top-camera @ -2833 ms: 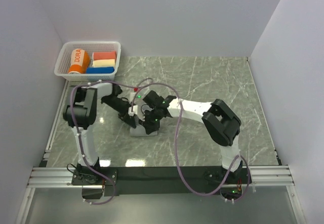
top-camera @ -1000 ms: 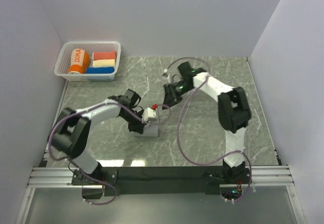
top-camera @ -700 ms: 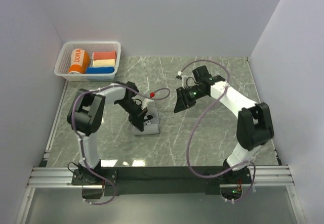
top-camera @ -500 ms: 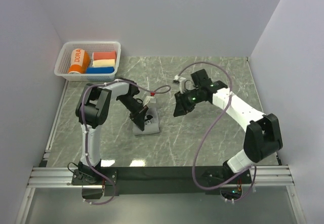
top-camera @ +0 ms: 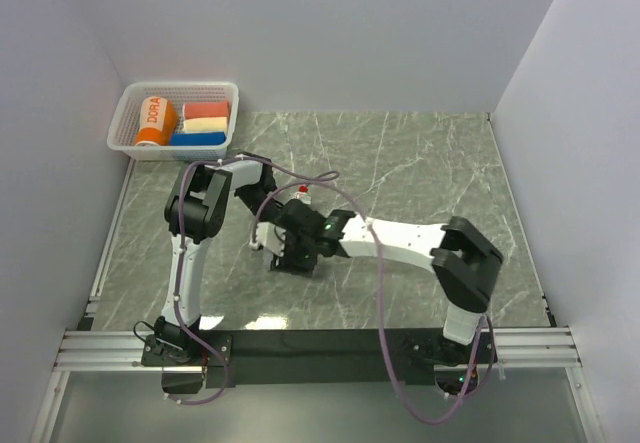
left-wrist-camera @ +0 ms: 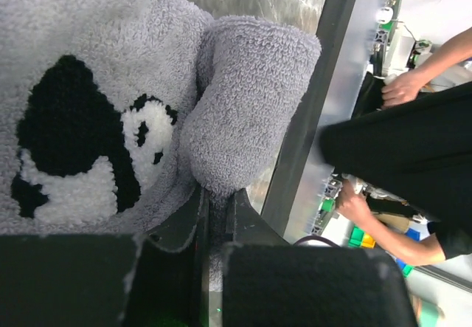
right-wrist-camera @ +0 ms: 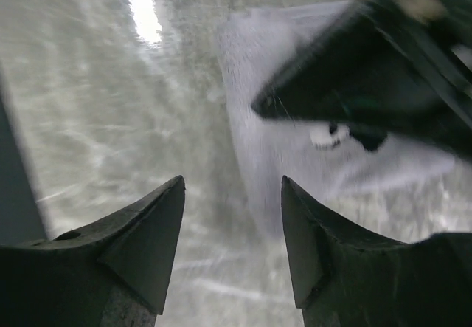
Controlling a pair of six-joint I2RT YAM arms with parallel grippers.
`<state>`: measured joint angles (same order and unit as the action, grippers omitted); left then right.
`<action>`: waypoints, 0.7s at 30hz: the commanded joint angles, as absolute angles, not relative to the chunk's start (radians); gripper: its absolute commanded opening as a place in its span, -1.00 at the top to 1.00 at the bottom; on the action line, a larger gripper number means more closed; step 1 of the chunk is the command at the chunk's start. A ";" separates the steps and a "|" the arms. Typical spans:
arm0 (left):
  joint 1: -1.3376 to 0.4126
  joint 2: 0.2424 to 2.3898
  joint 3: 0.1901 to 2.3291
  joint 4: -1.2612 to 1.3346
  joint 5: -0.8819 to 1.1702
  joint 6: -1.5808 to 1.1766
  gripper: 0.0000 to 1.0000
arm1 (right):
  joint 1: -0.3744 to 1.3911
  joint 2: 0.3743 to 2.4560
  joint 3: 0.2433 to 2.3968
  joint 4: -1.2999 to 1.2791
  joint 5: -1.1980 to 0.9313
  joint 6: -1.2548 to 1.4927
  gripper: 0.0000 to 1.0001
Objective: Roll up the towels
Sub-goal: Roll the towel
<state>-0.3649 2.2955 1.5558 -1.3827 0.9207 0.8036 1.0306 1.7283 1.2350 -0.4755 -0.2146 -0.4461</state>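
Note:
The grey towel (left-wrist-camera: pixel 251 98), with a black-and-white panda on it, lies on the marble table, one end folded into a thick roll. My left gripper (left-wrist-camera: pixel 216 194) is shut on the towel's edge, with fabric pinched between its jaws. From above, the towel (top-camera: pixel 285 265) is mostly hidden under both grippers. My right gripper (right-wrist-camera: pixel 232 183) hangs open just above the table next to the towel (right-wrist-camera: pixel 295 142), nothing between its fingers. The left gripper (top-camera: pixel 266 237) and right gripper (top-camera: pixel 297 251) sit side by side. The orange towel (top-camera: pixel 154 121) lies rolled in the basket.
A white basket (top-camera: pixel 130 103) at the far left corner also holds red, cream and blue rolls (top-camera: pixel 205 123). Purple cables loop over both arms. White walls close in the table on three sides.
My right arm has swung from the far middle of the table back down to the grey towel, and its jaws have spread wider. The left gripper has stayed on the towel.

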 commanded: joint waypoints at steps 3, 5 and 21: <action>-0.368 2.382 1.534 -1.177 0.672 0.916 0.85 | 1.068 1.835 1.284 -0.377 -0.074 -0.577 -0.24; -0.370 2.381 1.531 -1.172 0.670 0.914 0.85 | 1.071 1.873 1.273 -0.359 -0.054 -0.604 -0.24; -0.206 2.122 1.442 -1.095 0.796 0.936 0.08 | 0.986 1.948 1.250 -0.607 -0.466 -0.473 1.00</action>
<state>-0.2943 2.1891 1.4609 -1.2663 0.9222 0.8383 1.0100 1.8809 1.2678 -0.4015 -0.2474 -0.5686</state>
